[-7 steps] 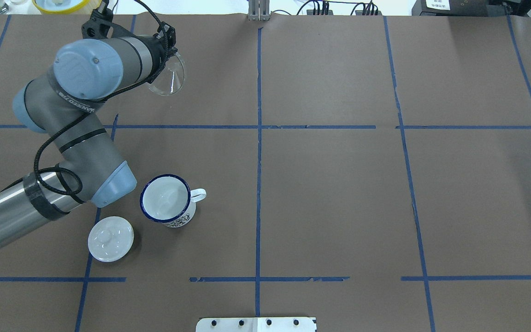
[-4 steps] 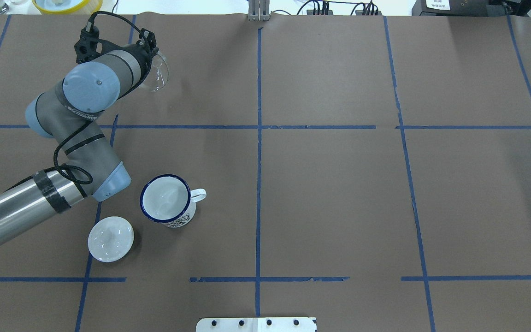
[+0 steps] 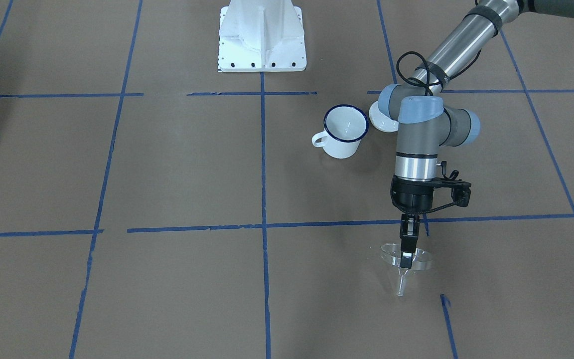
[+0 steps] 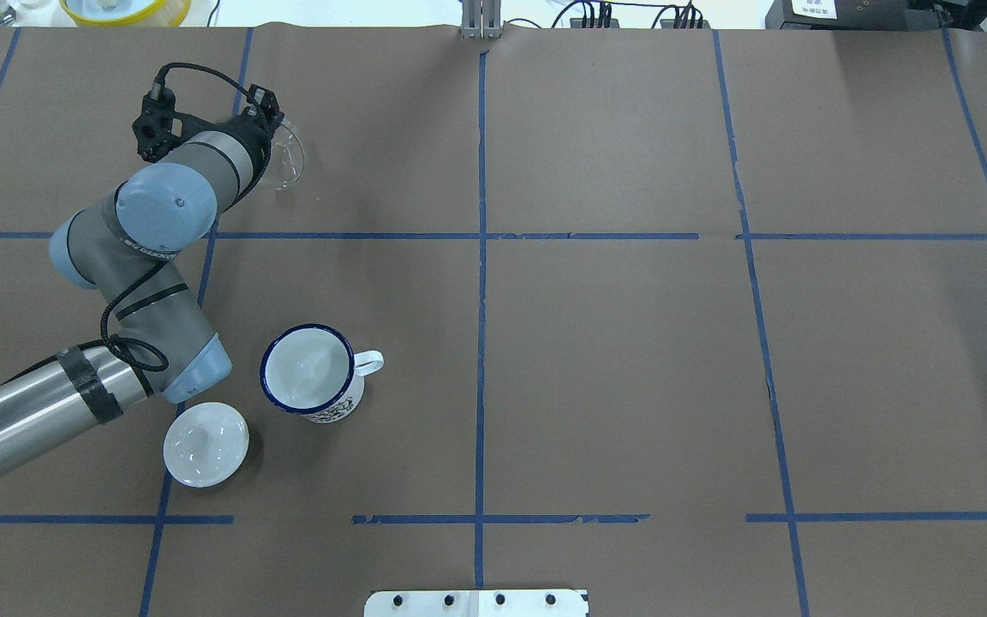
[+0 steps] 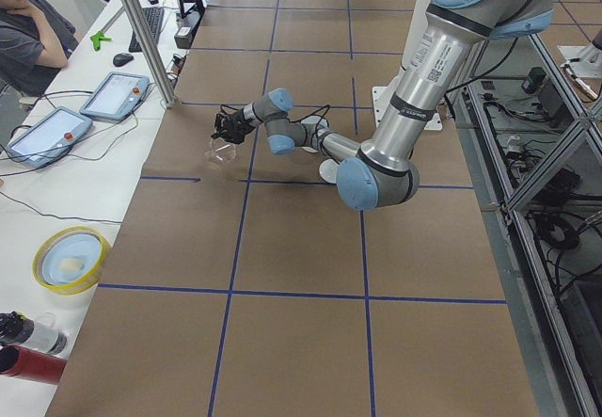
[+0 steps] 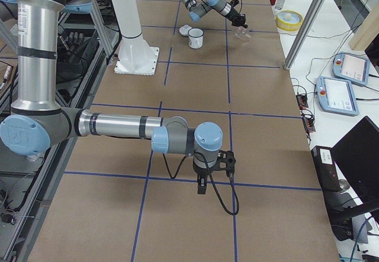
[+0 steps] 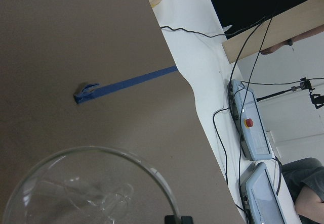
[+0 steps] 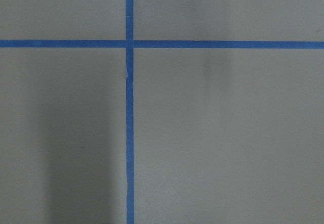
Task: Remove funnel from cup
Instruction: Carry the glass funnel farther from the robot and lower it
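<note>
My left gripper (image 3: pixel 406 256) is shut on the rim of the clear funnel (image 3: pixel 402 267), holding it upright, spout down, close over the brown table on its far left side. The funnel also shows in the overhead view (image 4: pixel 290 159) and at the bottom of the left wrist view (image 7: pixel 86 188). The white cup with the blue rim (image 4: pixel 309 374) stands empty nearer the robot, well apart from the funnel, and shows in the front view (image 3: pixel 345 130). My right gripper (image 6: pixel 201 189) hangs over bare table at the other end; I cannot tell whether it is open.
A white knobbed lid (image 4: pixel 205 444) lies next to the cup, under the left arm's elbow. A yellow bowl (image 4: pixel 125 8) sits beyond the table's far edge. The robot's base (image 3: pixel 262 37) stands at the near edge. An operator (image 5: pixel 28 36) sits past the table.
My left arm has carried the funnel a little left and down toward the table. The cup and the lid have not moved.
</note>
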Available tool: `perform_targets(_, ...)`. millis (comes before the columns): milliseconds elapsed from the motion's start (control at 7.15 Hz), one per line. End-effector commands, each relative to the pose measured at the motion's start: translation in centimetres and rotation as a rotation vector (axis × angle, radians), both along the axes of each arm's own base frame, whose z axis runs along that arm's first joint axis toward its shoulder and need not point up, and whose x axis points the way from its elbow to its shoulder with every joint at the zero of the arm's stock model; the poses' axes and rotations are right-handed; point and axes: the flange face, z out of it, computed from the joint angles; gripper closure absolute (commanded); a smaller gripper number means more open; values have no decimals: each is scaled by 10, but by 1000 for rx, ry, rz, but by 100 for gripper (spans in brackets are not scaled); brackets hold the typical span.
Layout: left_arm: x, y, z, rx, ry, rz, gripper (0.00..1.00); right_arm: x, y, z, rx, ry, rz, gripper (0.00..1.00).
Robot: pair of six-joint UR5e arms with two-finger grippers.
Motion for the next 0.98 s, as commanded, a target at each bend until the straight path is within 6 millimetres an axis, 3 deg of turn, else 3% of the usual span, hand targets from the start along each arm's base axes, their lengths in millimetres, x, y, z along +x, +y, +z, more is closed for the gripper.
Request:
perform_targets(0, 5, 2, 7, -7, -10, 5, 75, 0, 0, 0, 0, 0, 0, 0)
perform_targets(280, 5, 2, 6, -2, -20, 10, 48, 0, 0, 0, 0, 0, 0, 0)
perform_targets(420, 4, 3, 3, 4, -22, 14, 9, 0, 0, 0, 0, 0, 0, 0)
perform_targets(559, -3, 3, -9, 32, -38, 29, 0, 0, 0, 0, 0, 0, 0, 0)
perform_targets(699, -18, 5, -36, 103, -69, 65, 0, 0, 0, 1, -1, 0, 0, 0)
perform_targets(839, -34, 21, -37, 143, -100, 177, 0, 0, 0, 0, 0, 0, 0, 0)
